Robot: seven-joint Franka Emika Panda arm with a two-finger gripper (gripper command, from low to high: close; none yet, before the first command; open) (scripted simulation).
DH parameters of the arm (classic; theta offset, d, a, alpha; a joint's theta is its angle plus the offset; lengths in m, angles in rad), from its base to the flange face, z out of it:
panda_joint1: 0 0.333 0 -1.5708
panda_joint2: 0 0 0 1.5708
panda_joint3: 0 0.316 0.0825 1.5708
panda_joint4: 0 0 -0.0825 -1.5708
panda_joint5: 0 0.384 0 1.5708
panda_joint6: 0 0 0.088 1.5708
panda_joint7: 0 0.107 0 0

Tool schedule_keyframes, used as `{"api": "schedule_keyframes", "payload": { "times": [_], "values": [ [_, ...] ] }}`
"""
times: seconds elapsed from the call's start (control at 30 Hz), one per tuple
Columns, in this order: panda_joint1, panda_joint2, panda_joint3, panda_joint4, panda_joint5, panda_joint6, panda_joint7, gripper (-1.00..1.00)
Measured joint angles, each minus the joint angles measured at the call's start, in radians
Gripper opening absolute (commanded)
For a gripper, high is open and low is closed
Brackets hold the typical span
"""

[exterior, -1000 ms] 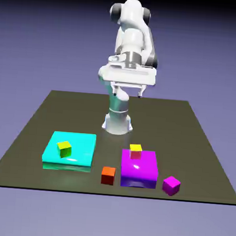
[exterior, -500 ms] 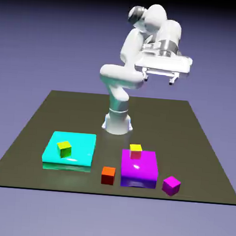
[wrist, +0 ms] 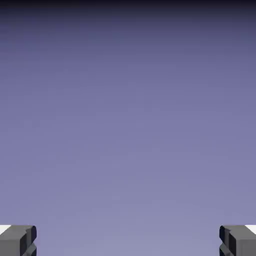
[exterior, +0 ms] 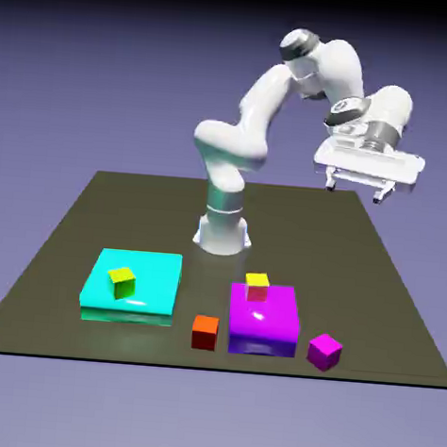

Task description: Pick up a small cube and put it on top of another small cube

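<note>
The small magenta cube (exterior: 324,351) rests on the table near its front edge, toward the exterior view's right. A small orange cube (exterior: 205,332) sits left of the large magenta block (exterior: 264,318). My gripper (exterior: 356,189) hangs high above the table's far right side, far from every cube, open with nothing between its fingers. In the hand view only the plain backdrop shows, with the two fingertips (wrist: 19,240) wide apart at the bottom corners.
A small yellow cube (exterior: 256,286) sits on the large magenta block's back edge. A flat cyan block (exterior: 133,283) on the left carries a yellow-green cube (exterior: 121,281). The arm's base (exterior: 223,229) stands at the table's far middle.
The arm has swung toward the exterior view's right, carrying the gripper from above the base to above the table's far right side. The jaws stayed open. No cube moved.
</note>
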Motion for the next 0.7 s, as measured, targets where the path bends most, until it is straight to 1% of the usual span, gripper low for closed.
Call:
{"api": "schedule_keyframes", "payload": {
  "times": [0.7],
  "values": [
    [-0.483,-0.189,0.761,0.259,-0.088,-0.215,0.759,0.0]
  ]
}}
